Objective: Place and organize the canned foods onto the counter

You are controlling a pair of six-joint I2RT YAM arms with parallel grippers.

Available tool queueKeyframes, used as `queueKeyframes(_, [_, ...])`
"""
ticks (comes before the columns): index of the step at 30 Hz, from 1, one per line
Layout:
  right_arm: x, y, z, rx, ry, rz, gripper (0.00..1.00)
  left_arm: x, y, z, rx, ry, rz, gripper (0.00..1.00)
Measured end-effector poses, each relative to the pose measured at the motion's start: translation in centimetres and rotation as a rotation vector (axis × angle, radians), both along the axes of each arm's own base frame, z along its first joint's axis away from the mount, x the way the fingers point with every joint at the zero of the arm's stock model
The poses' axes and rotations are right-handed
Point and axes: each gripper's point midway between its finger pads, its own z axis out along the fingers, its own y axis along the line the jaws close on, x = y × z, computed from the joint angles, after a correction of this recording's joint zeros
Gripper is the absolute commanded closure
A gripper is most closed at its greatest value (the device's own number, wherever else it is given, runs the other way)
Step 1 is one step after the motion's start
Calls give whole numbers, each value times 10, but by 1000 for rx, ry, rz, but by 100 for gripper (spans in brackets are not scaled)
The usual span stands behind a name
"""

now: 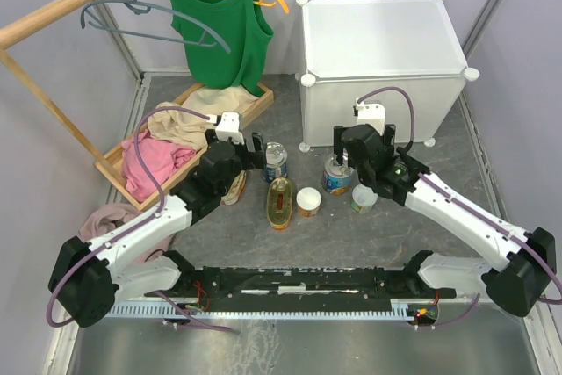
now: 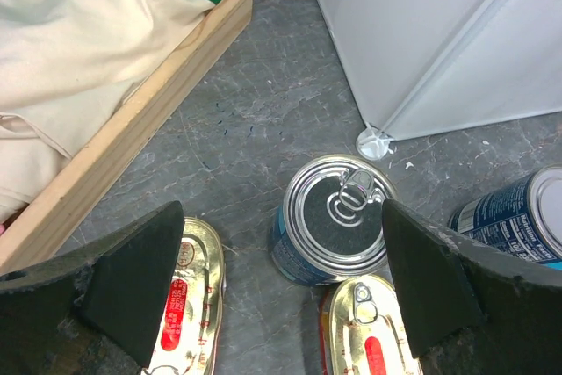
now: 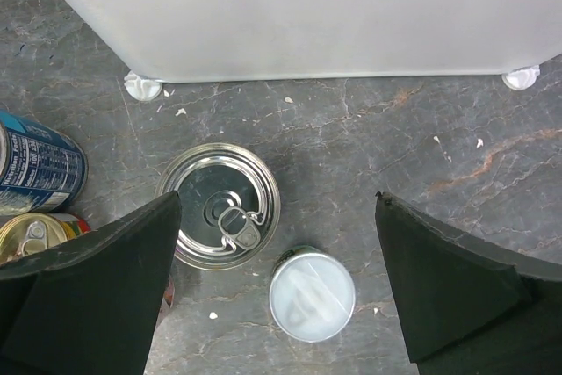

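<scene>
At 10 o'clock on the bench (image 1: 290,243), the wooden tray (image 2: 132,116) holds a beige cloth (image 2: 79,50) and a pink cloth (image 1: 149,157). The left pincer (image 2: 281,208) is released, its fingers wide apart. The left blue tin (image 2: 338,217) stands upright in the gap between them, ungripped. One oval tin (image 2: 189,305) lies by the finger at 7 o'clock. The second oval tin (image 2: 369,331) lies just beside the blue tin at 6 o'clock. Both gold lids carry red patches with illegible writing. The orange-labelled can (image 1: 308,201) stands upright near bench centre. The right pincer (image 3: 273,199) is likewise released. The right blue tin (image 3: 219,205) stands in its gap, close to the finger at 9 o'clock, and the green-labelled can (image 3: 312,294) is near at 5 o'clock. The blue labels show white small print, unreadable. The cabinet (image 1: 382,41) stands at 1 o'clock, and all six cans are on the bench before it.
</scene>
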Motion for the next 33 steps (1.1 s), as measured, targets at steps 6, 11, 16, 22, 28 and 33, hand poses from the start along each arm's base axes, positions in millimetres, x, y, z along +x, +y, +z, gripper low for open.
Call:
queueKeyframes(6, [-5,5,4,-15,-5,21,0,1,-1,0,7,14,-5,1])
queueKeyframes(11, [-10,13,2,-16,3,54,1,3,-3,7,1,10,-8,1])
queueKeyframes(16, [-15,16,-11,-24,33,90,0,1,-7,4,-16,28,-21,1])
queueKeyframes(22, [-22,16,-27,-28,62,123,1,1,-9,-5,-16,56,-21,1])
queueKeyframes(28, [-23,25,-35,-17,91,158,0,2,-9,-4,-27,57,-17,1])
queueKeyframes(33, [-24,32,-45,-9,115,184,0,2,-8,-4,-34,59,-13,1])
